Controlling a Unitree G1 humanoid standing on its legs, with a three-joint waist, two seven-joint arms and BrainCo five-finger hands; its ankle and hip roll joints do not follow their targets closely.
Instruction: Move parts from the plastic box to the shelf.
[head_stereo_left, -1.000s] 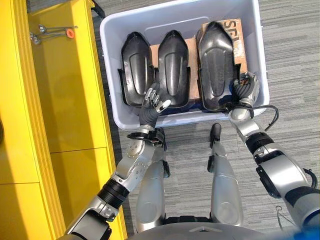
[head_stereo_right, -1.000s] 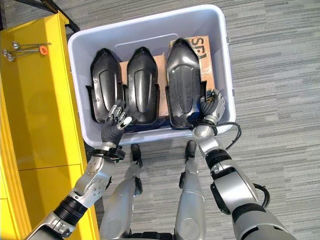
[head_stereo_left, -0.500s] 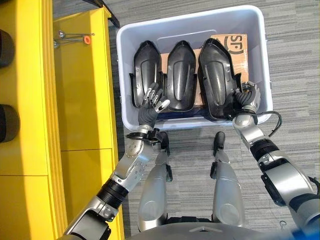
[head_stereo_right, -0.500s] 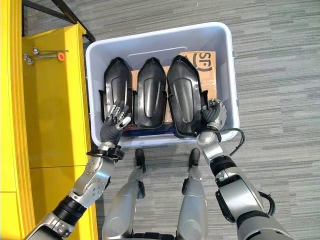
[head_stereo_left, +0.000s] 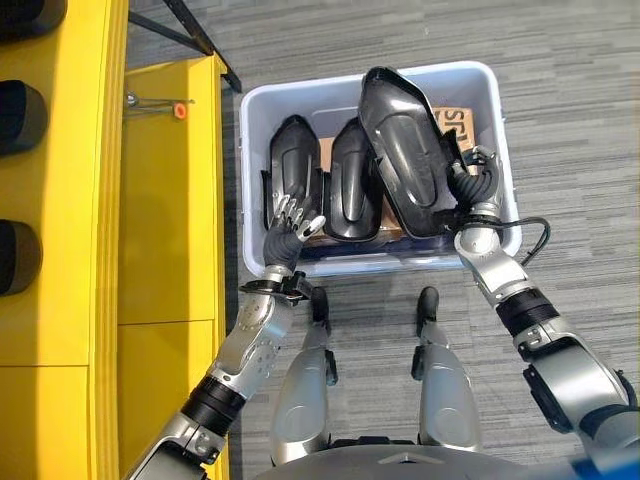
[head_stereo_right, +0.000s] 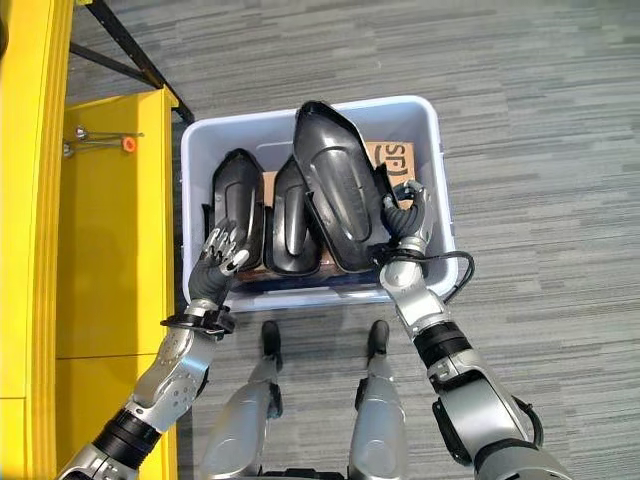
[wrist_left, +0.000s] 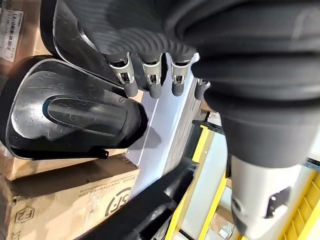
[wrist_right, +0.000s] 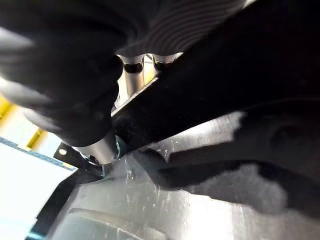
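While the big black plastic shell part (head_stereo_left: 402, 150) sits tilted with its pointed end raised above the pale blue plastic box (head_stereo_left: 496, 120), the right hand (head_stereo_left: 470, 188) holds it by its near right edge. The fingers of that hand are curled round the rim of the part, and the thumb pinches it from the other side. In the right wrist view the black edge of the part crosses right in front of the silver fingers (wrist_right: 134, 67).

Two more black shell parts lie flat in the box, side by side. One is the left black part (head_stereo_left: 292, 170) and the other is the middle black part (head_stereo_left: 350, 188), which is partly under the lifted one. Below them lies a brown cardboard piece (head_stereo_left: 460, 122) on the bottom of the box.

The left hand (head_stereo_left: 288, 222) is over the near left corner of the box, just by the near end of the left black part. Its fingers are straight and a little spread, and they hold nothing. The left wrist view shows the dark fingertips (wrist_left: 152, 90) hanging free above the box wall.

Left of the box stands the tall yellow metal shelf (head_stereo_left: 165, 230). A few small silver tools with an orange cap (head_stereo_left: 155, 102) lie on the shelf.
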